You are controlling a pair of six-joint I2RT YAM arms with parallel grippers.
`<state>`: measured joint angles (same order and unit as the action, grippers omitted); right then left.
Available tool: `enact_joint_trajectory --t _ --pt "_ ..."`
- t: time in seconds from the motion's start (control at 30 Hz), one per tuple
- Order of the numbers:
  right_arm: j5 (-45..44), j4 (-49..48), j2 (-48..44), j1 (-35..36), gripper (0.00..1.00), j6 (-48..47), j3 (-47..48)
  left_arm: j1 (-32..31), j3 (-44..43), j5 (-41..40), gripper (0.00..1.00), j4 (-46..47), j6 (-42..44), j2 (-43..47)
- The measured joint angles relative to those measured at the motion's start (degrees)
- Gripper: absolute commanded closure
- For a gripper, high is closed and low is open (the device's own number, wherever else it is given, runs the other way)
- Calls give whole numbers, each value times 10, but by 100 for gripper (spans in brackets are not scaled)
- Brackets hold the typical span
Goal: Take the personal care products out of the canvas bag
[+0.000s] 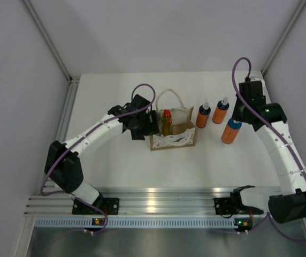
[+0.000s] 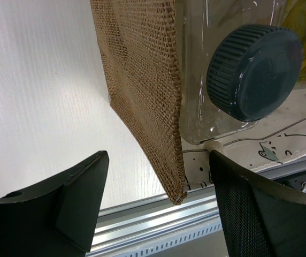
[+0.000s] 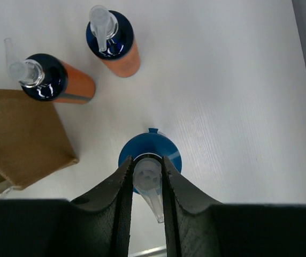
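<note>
The tan canvas bag (image 1: 172, 140) stands mid-table with an amber, red-capped bottle (image 1: 167, 122) inside. A pale bottle with a dark grey cap (image 2: 254, 72) lies in the bag too. My left gripper (image 2: 158, 160) is open at the bag's left side, its fingers on either side of the burlap wall (image 2: 142, 80). Two orange bottles with dark blue caps (image 1: 203, 116) (image 1: 221, 111) stand right of the bag. My right gripper (image 3: 148, 174) is shut on the clear nozzle of an orange bottle with a light-blue cap (image 1: 230, 131), from above.
The two dark-capped bottles (image 3: 51, 80) (image 3: 113, 43) stand close to the left of the held one, next to the bag's corner (image 3: 19, 134). White walls enclose the table; an aluminium rail (image 1: 153, 206) runs along the near edge.
</note>
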<state>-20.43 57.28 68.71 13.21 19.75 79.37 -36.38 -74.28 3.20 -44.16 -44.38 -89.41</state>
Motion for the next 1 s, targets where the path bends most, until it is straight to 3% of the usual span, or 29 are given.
enact_joint_trajectory --t 0.2,0.57,0.67,0.8,1.0 --pt "20 -90 2 -24 100 -11 -83 0 0 2 19 0 4 0" --pt "43 -200 72 -29 99 -28 -114 0 0 2 19 0 9 1" --pt "47 -222 88 -29 89 -30 -116 0 0 2 19 0 11 2" --pt "50 -241 89 -30 48 -28 -123 0 0 0 19 0 11 4" --pt "60 -248 80 -30 37 -30 -133 0 0 -1 18 0 11 5"
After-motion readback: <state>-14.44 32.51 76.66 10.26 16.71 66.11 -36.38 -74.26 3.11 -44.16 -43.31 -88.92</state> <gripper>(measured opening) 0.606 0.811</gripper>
